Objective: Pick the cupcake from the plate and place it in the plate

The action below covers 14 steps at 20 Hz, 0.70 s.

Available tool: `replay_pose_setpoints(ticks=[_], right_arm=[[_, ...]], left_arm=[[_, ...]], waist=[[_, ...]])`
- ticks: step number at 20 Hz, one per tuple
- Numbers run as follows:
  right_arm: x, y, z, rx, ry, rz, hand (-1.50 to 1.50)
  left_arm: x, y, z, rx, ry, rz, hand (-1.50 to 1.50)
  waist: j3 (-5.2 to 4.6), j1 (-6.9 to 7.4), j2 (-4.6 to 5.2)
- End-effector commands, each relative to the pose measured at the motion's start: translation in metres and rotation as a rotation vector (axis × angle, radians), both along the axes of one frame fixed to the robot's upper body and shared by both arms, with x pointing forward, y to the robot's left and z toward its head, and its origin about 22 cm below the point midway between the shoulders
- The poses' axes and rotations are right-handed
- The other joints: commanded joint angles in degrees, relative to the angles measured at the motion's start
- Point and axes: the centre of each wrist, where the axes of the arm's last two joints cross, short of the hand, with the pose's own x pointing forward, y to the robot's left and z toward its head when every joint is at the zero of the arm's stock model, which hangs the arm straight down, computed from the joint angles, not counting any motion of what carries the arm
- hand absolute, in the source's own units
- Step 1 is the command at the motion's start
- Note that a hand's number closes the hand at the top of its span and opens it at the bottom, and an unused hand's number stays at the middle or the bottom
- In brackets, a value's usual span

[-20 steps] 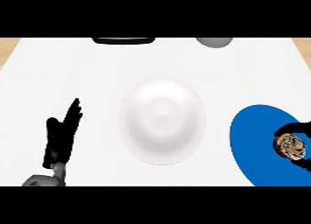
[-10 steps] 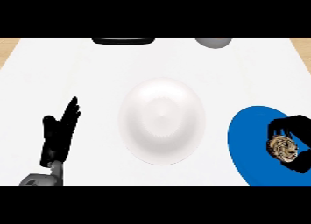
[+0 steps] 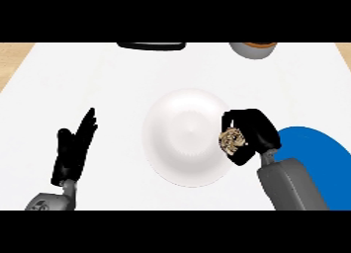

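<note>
My right hand (image 3: pixel 252 129) is curled round the brown-swirled cupcake (image 3: pixel 232 139) and holds it over the right edge of the white plate (image 3: pixel 184 136) in the middle of the counter. The blue plate (image 3: pixel 324 158) lies at the right, partly hidden behind my right forearm, and shows nothing on it. My left hand (image 3: pixel 74 148) rests open on the counter at the left, fingers straight and pointing away from me, well apart from both plates.
A black flat object (image 3: pixel 153 46) lies at the far edge, left of centre. A grey bowl (image 3: pixel 252 49) with something brown inside stands at the far edge on the right. Wooden floor shows past the counter's left and right edges.
My right hand has closed on the cupcake, lifted it off the blue plate and carried it left to the white plate's edge. The left hand has stayed put.
</note>
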Motion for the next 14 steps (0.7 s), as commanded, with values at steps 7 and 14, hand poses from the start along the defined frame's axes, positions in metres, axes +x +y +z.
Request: replay_pose_setpoints(ticks=[7,14], right_arm=[[-0.013,0.121,0.087,0.096,-0.408,-0.321,1.50],[-0.036,0.180,0.097,0.054,-0.472,-0.579,1.50]], left_arm=[[0.003,-0.008,-0.002,-0.008,0.015,-0.019,0.00],[0.006,-0.002,-0.007,-0.004,0.004,-0.009,0.00]], waist=[[0.40,0.79,-0.28],[0.46,-0.03,0.65]])
